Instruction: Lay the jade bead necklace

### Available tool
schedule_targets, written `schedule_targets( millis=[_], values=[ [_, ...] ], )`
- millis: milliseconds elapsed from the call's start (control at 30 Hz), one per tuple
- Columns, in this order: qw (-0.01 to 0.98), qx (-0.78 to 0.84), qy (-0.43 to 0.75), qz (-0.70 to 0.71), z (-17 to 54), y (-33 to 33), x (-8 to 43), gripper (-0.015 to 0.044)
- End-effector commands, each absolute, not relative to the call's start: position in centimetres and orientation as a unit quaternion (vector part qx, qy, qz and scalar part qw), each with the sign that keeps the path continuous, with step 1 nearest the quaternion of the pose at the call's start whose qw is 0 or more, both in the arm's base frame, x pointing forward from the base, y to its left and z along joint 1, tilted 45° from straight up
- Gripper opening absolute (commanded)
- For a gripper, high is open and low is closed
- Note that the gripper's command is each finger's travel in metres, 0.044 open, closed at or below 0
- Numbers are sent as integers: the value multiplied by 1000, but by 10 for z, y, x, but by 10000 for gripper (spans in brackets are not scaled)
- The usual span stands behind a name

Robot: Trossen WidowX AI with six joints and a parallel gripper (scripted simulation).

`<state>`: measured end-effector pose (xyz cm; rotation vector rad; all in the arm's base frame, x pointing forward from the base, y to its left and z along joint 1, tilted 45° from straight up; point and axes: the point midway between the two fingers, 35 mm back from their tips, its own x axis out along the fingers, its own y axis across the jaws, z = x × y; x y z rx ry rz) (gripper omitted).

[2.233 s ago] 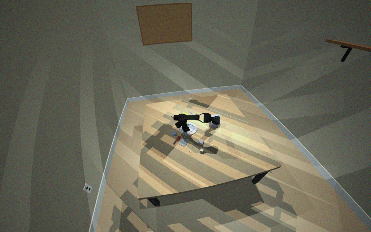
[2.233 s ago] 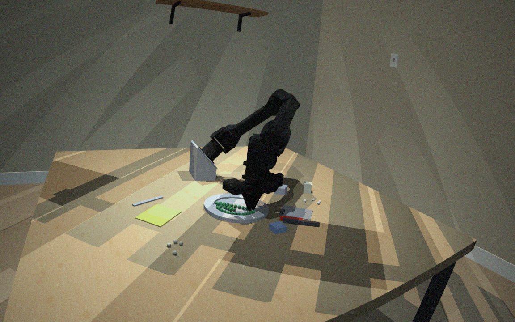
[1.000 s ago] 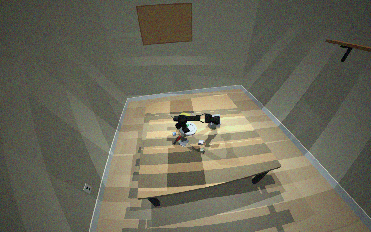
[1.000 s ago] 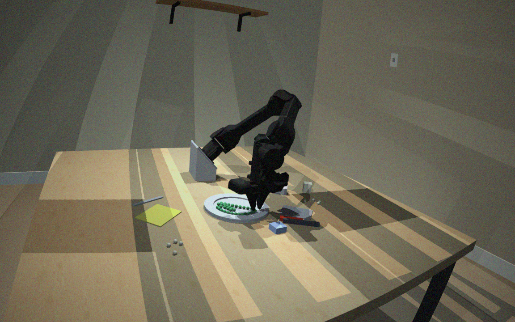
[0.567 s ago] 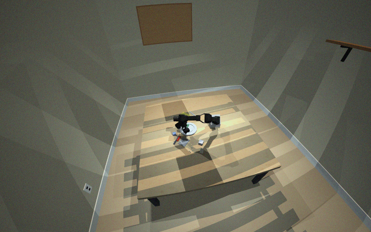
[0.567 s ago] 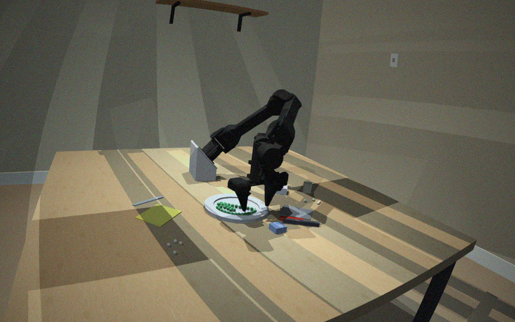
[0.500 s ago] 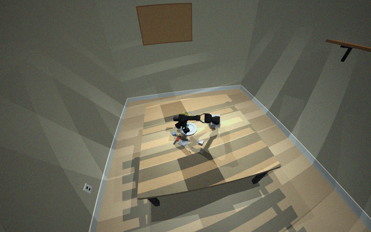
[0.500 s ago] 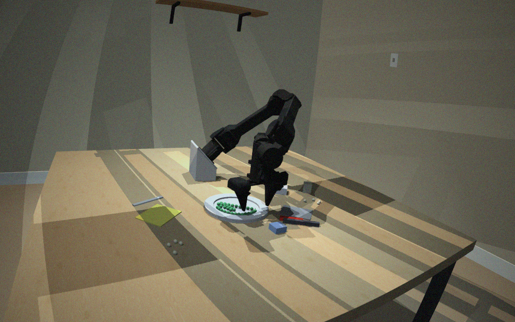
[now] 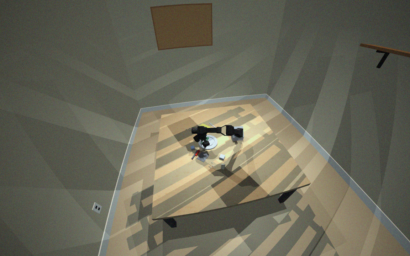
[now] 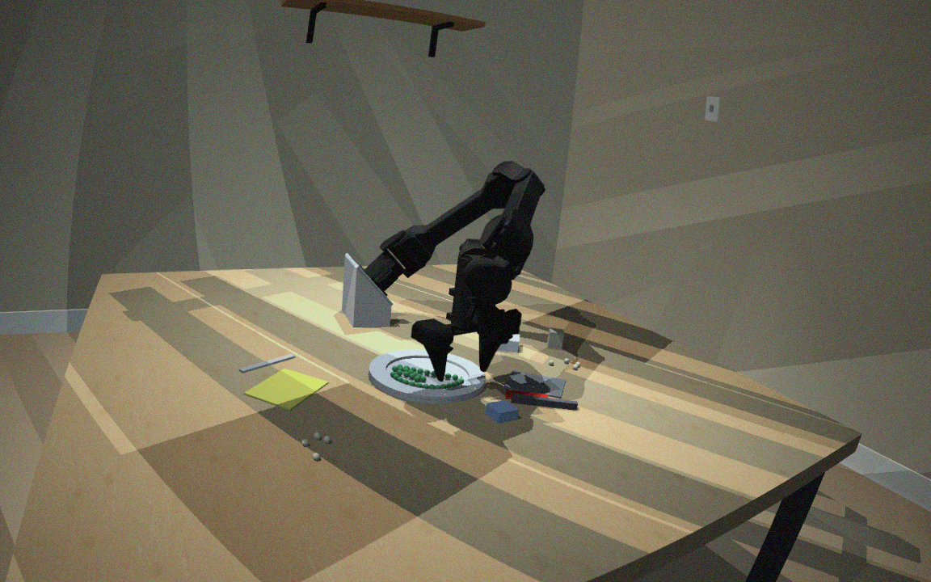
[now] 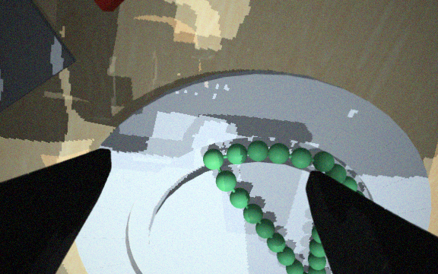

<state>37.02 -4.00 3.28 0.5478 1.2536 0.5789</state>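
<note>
The jade bead necklace lies on the pale round bead board. In the wrist view, a run of beads follows the groove's upper and right arc. From a sharp corner at the upper left, another strand cuts down across the raised middle. The groove's left arc holds no beads. My gripper is open and empty, low over the board. Its fingertips stand wide, either side of the necklace's corner. The right finger hides some beads, and the lower part is out of the wrist view.
A dark tile, a red and black tool and a blue block lie close beside the board. A yellow sheet and a grey stick lie on its other side. Two pale blocks and small balls also lie around.
</note>
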Motion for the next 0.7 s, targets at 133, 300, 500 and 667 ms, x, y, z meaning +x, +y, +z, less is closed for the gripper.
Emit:
schedule_targets(
  millis=[133,300,500,667],
  values=[
    [744,228,562,280,38,-48,367,361],
    [757,178,543,316,48,-67,356,230],
    [757,178,543,316,46,-65,357,120],
    [761,177,540,314,43,-64,360,120]
  ],
)
